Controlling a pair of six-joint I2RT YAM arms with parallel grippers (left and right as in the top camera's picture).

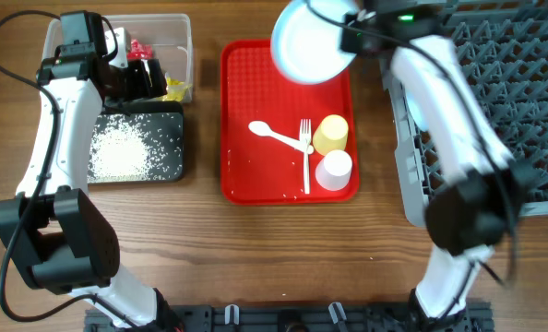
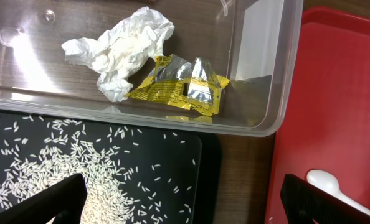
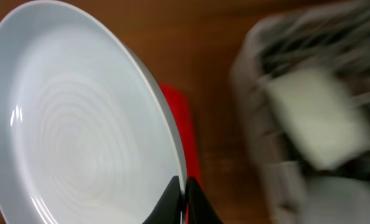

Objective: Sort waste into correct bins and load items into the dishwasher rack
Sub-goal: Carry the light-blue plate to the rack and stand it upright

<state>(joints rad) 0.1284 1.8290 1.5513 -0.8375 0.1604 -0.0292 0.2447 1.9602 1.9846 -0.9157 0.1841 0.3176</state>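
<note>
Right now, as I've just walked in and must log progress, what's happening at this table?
The right gripper pinches the light blue plate by its rim, holding it over the far end of the red tray, beside the dishwasher rack. The left gripper hangs open over the clear tub and black tray. A white wrapper and yellow wrapper lie in the tub; rice grains cover the black tray. The spoon, fork, yellow cup and white cup sit on the red tray.

My whole overhead view: wooden table (image 1: 256, 258), mid-brown, grain running left to right, darker streaks. Light even, soft shadows on wood. Along near edge, black rail (image 1: 283, 318). From my right wrist, wood shows only as brown blur.
</note>
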